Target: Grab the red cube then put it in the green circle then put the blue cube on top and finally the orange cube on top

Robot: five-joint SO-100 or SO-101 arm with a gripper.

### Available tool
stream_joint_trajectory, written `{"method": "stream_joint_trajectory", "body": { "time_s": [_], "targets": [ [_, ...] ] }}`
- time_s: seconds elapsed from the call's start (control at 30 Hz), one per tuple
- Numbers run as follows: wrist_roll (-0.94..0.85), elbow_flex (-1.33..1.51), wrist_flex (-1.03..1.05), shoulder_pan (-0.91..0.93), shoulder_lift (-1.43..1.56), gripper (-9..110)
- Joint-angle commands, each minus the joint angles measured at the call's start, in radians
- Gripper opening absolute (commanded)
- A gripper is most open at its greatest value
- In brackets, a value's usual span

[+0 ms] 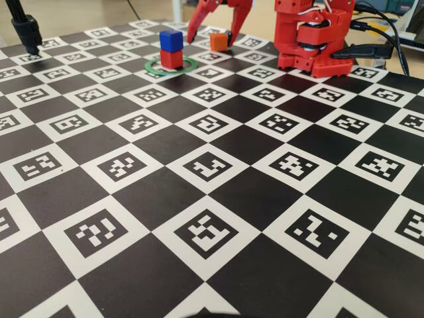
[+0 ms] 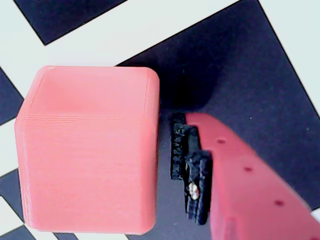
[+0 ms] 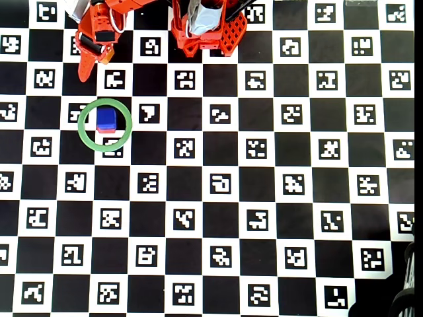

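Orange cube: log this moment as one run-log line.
stack: blue cube on red cube in green circle | orange cube on board, between claw fingers | claw open

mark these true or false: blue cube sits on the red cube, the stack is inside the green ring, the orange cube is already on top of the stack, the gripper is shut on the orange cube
1. The blue cube sits on the red cube: true.
2. That stack stands inside the green ring: true.
3. The orange cube is on top of the stack: false. It rests on the board, apart from the stack.
4. The gripper is shut on the orange cube: false. Its fingers straddle the cube, open; the wrist view shows a gap beside one finger.
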Motion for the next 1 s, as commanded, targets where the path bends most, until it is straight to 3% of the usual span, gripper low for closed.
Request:
{"method": "stream_joint_trajectory", "body": {
  "time_s": [0.0,0.1,0.37,0.97],
  "targets": [
    [0.005,-0.009,-0.009,-0.006,0.035,45],
    [0.005,-0.009,-0.009,-0.006,0.035,42],
    [0.018,-0.008,-0.021,-0.008,0.041,9],
    [0.021,-0.021,-0.008,-0.009,0.051,5]
  ]
}}
